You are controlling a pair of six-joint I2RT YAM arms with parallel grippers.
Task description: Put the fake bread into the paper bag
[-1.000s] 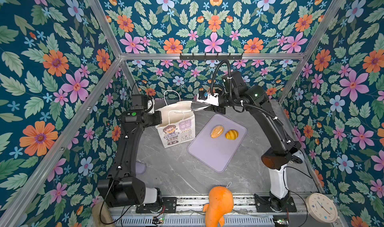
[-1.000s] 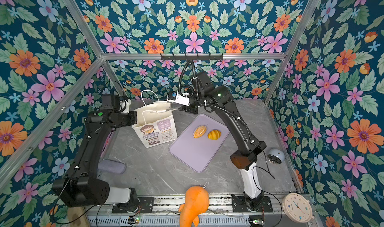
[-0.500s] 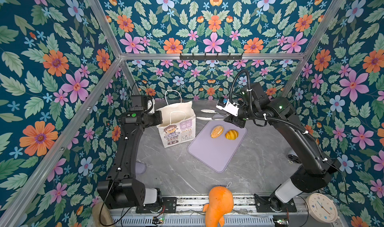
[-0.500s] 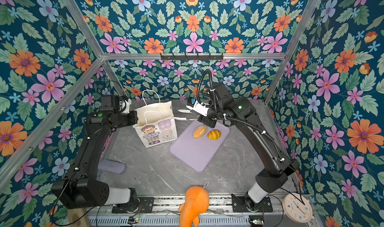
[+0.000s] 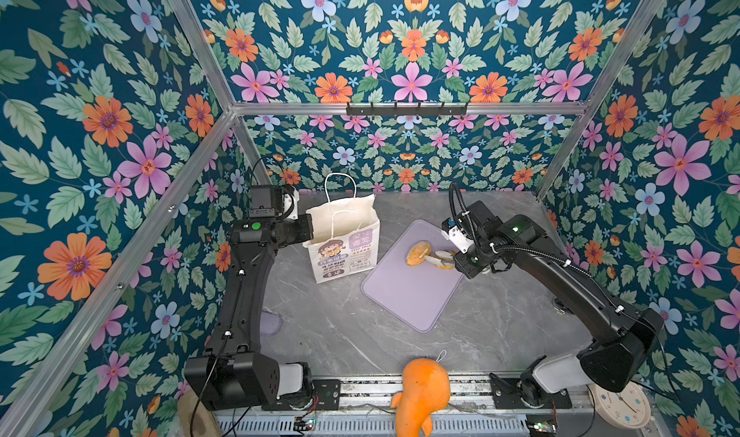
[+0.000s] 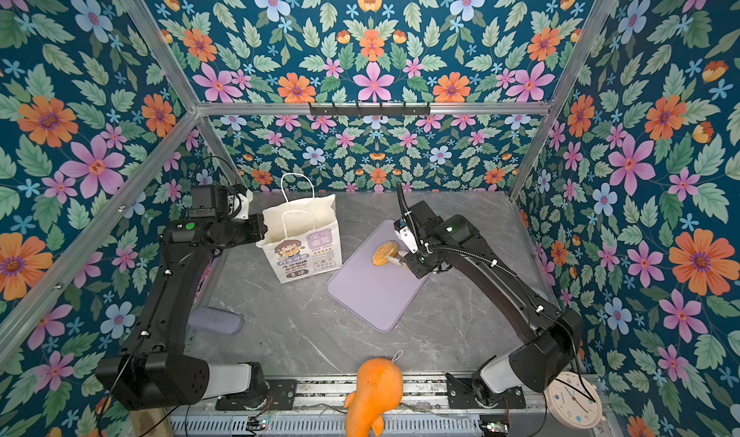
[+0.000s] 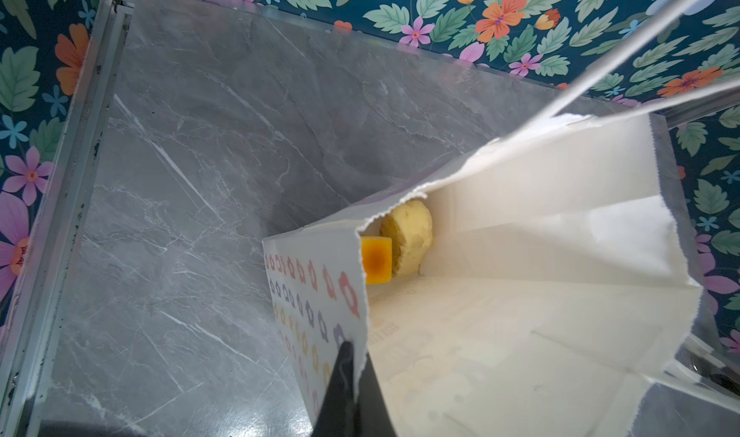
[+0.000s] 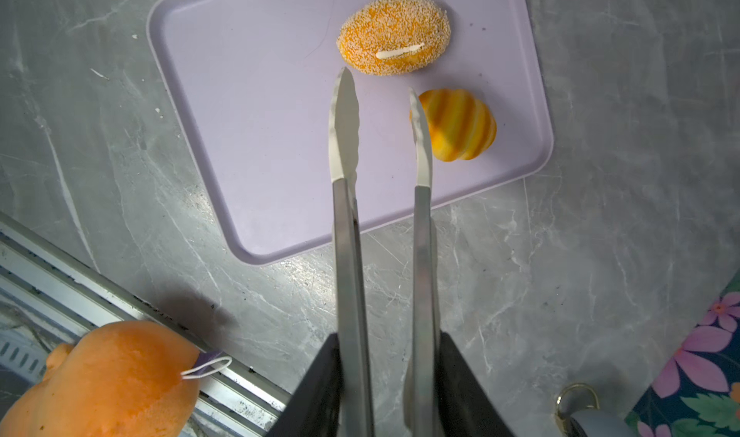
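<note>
Floral wallpaper in teal, orange and pink is closing in a grey marble desk (image 5: 340,327) (image 6: 300,335) on three sides. Toward the far left of this desk the paper bag (image 5: 344,251) (image 6: 304,247) (image 7: 312,295) is standing upright with its mouth open and its cord handles sticking up. The left fingers (image 7: 344,391) are clenching the bag's left rim, with the paper pinched between them. Inside the bag, two pieces of the fake bread are lying against the bottom, touching each other: a blocky loaf piece (image 7: 376,259) and a pale yellow roll (image 7: 408,237).

Just to the right of the bag a lilac tray (image 5: 408,295) (image 6: 372,295) (image 8: 240,114) is lying flat at a slant. Two more breads are resting apart on its far end, a speckled bun (image 5: 417,253) (image 6: 384,252) (image 8: 394,34) and a ridged croissant (image 8: 460,124). The right fingers (image 8: 316,395) are grasping a pair of metal tongs (image 5: 438,257) (image 6: 394,259) (image 8: 346,214) by the handles. The tongs' pale tips are standing apart over the tray, one just beside the bun and the other at the croissant's edge; whether either is touching cannot be told.

At the near edge an orange plush toy (image 5: 424,391) (image 8: 100,379) is sitting in the middle, and a round clock (image 5: 618,405) is lying in the near right corner.
</note>
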